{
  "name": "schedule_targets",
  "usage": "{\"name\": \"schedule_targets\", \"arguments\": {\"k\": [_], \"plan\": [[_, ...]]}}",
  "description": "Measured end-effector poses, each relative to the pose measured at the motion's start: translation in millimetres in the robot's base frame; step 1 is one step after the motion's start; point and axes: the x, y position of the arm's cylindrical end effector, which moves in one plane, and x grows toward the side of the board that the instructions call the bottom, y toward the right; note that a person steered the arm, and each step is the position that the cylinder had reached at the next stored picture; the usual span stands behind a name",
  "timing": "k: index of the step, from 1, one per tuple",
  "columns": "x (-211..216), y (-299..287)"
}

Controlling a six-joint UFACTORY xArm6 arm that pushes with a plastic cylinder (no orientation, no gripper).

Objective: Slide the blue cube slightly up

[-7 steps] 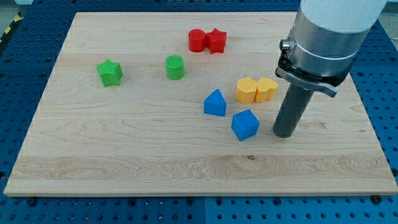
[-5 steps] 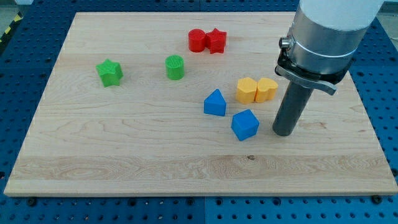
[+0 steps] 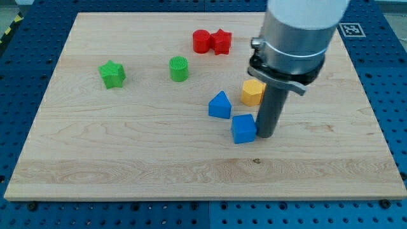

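Tip: my tip (image 3: 265, 136) sits on the board, right up against the blue cube's right side — looks like contact, tho the rod hides the exact edge.
Tool state: plain dark rod, no jaws to open or close; it's holding nothing, just pressed beside the cube.
Blue cube: blue cube (image 3: 243, 129) lies right of board centre, a bit toward the view's bottom, rotated slightly vs the board edges.
Blue neighbour: blue triangular block (image 3: 220, 105) just up-left of the cube, close but apart.
Yellow: yellow block (image 3: 252, 92) above the cube, partly hidden behind the rod and arm body — shape probably hexagonal, can't tell for sure.
Red: red cylinder (image 3: 201, 41) and red star (image 3: 221, 41) touching, near the view's top, centre.
Green: green cylinder (image 3: 179, 69) left of centre; green star (image 3: 112, 74) further to the view's left, well apart from it.
Surface: wooden board (image 3: 127, 152) on a blue perforated table (image 3: 394, 127).
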Motion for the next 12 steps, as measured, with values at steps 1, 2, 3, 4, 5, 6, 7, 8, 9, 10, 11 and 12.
{"name": "schedule_targets", "arguments": {"k": [1,2,3,4,5,6,7,8,9,10,11,12], "plan": [[9.5,-3.7],[23.7,-3.7],[6.8,-14.4],[-16.0,-34.0],[3.2,-33.9],[40.1,-36.6],[38.9,-69.6],[32.1,-81.3],[32.1,-81.3],[38.9,-102.2],[35.4,-112.4],[21.1,-89.0]]}}
